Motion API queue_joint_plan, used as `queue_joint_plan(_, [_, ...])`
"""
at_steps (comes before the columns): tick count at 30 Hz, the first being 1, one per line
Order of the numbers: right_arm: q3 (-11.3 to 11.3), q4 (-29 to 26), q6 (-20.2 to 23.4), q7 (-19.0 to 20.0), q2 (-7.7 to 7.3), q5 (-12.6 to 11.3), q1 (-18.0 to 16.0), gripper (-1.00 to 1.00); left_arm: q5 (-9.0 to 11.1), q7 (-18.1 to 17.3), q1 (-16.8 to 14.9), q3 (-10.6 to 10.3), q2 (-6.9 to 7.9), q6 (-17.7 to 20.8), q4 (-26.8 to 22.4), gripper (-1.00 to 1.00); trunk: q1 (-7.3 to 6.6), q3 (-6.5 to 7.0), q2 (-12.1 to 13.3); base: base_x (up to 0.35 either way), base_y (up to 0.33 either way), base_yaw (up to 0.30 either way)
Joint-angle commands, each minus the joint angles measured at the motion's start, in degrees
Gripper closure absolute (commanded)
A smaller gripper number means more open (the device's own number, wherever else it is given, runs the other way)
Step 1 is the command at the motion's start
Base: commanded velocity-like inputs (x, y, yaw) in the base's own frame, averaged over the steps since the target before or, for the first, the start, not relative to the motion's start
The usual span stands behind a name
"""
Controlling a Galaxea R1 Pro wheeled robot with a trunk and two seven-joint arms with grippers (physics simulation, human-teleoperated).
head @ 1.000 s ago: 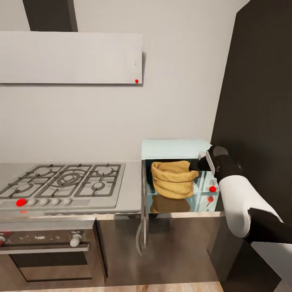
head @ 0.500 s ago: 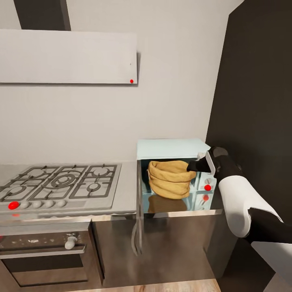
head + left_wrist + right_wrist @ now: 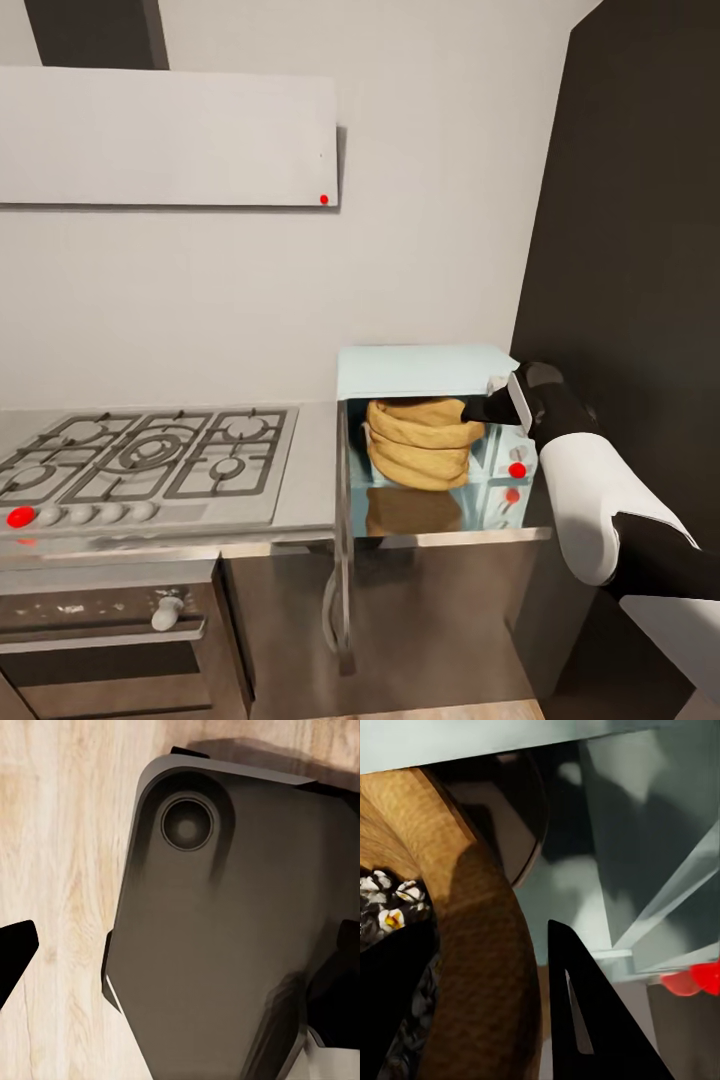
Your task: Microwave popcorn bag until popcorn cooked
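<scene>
The mint-blue microwave (image 3: 420, 365) stands open on the grey countertop (image 3: 312, 470), its door (image 3: 343, 520) swung out and seen edge-on. The mustard-tan popcorn bag (image 3: 415, 450) stands upright inside the cavity and reaches almost to its ceiling. My right gripper (image 3: 472, 409) is at the bag's right rim and looks shut on it. In the right wrist view the thick rim (image 3: 472, 945) runs beside one black finger (image 3: 585, 1020), and white popped kernels (image 3: 394, 904) show inside the bag. My left gripper (image 3: 180, 960) hangs open over the wood floor and my own base.
A steel gas hob (image 3: 150, 460) lies left of the microwave, with a dark oven (image 3: 100, 640) beneath and a flat white hood (image 3: 170, 135) above. A tall dark cabinet (image 3: 640, 250) rises close behind my right arm. A red button (image 3: 517, 469) shows on the microwave's panel.
The hob and oven have slid left and slightly down, so the camera moved. The bag and my right gripper now sit a little deeper and higher in the cavity.
</scene>
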Motion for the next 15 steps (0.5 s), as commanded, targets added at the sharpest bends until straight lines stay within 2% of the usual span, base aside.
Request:
queue_joint_plan(1, [-0.13,2.6,0.16,0.48,0.01,3.49,-0.01,1.0,0.39,0.18,0.01,-0.2,-0.01,-0.1,-0.08,-1.0,0.02,-0.08,-0.02,0.032,0.0,0.0])
queue_joint_plan(10, [-0.12,2.6,0.16,0.48,0.01,3.44,-0.01,1.0,0.39,0.18,0.02,-0.2,0.02,-0.1,-0.08,-1.0,0.02,-0.08,-0.02,0.11,0.0,0.0])
queue_joint_plan(15, [-0.09,2.71,0.16,0.54,0.01,3.35,-0.01,1.0,0.39,0.18,0.0,-0.16,0.06,-0.1,-0.08,-1.0,0.02,-0.08,-0.02,0.026,0.0,0.0])
